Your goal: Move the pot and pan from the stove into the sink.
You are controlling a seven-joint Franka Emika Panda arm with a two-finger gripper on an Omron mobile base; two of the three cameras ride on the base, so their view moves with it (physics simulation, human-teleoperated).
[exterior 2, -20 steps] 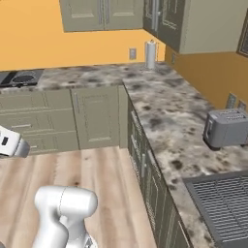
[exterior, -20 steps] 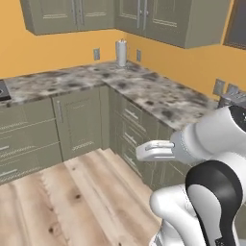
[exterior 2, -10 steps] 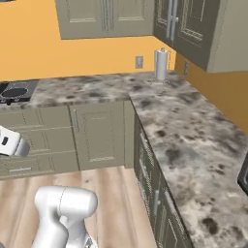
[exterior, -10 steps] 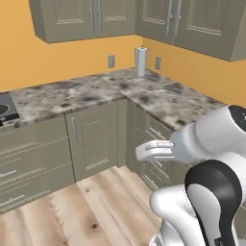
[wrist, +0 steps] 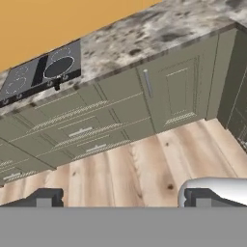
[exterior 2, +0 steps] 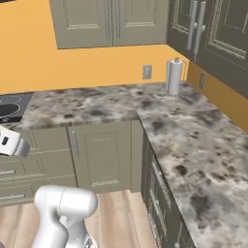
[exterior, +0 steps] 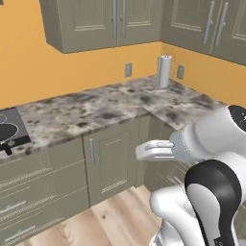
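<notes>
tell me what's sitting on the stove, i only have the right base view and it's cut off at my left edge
observer: The hand view shows most of the stove. A black pan sits on one burner, its thin handle toward the front knobs.
operator: ok are the jaws open
observer: Yes. In the hand view the two finger tips stand wide apart with nothing between them.
operator: what are they aimed at
observer: The wooden floor in front of the cabinet door. The stove lies off in that view's upper left, well clear of the jaws.
</notes>
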